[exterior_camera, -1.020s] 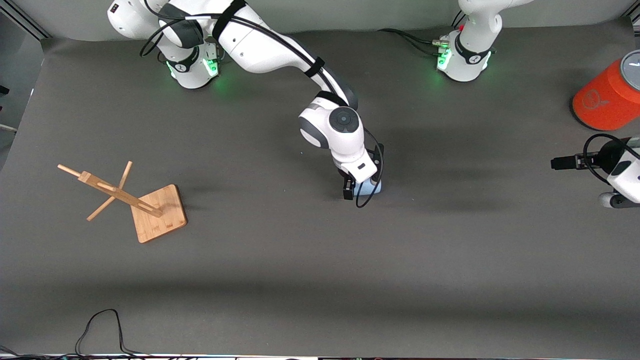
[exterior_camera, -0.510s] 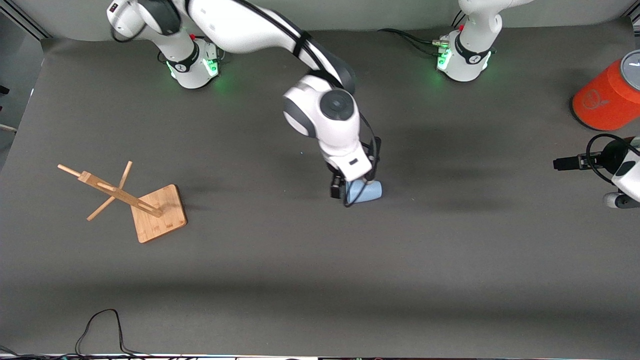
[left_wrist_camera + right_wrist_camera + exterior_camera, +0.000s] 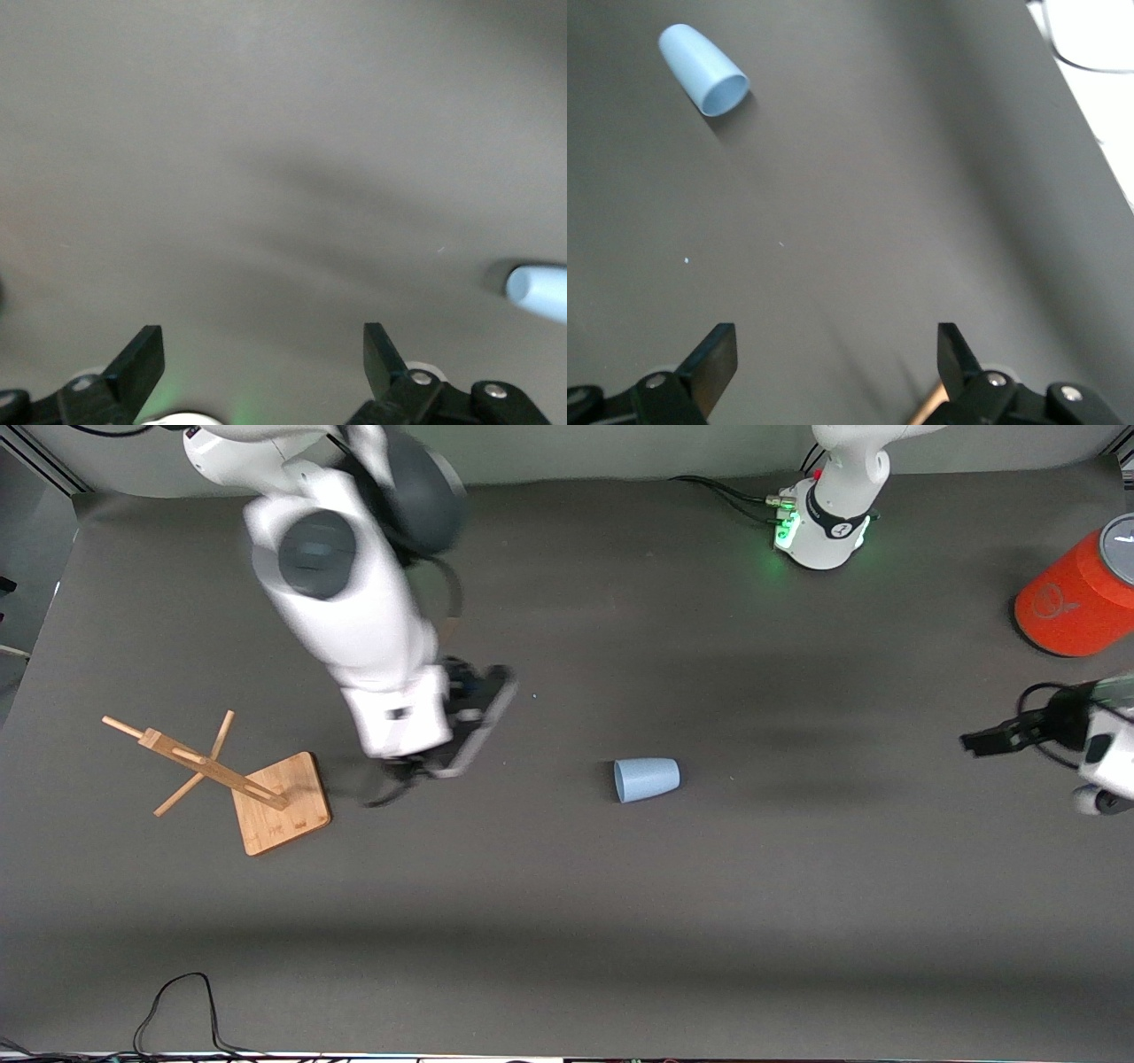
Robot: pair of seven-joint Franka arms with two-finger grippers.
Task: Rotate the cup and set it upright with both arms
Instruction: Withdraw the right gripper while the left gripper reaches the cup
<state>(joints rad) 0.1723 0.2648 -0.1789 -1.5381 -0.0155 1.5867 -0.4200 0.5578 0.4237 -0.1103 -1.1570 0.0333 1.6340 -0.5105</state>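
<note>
Lying sideways mid-frame on the counter (image 3: 797,921), light-blue cup (image 3: 647,779); left gripper (image 3: 261,354) and right gripper (image 3: 837,359), both with fingers spread, empty.

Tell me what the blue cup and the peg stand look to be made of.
Cup: probably plastic, matte; even pale blue with no glare or pattern, thin rim showing in the right wrist view. Peg stand: wood, possibly bamboo, unpainted; tan surface with faint grain lines on the square base and plain dowel pegs.
</note>
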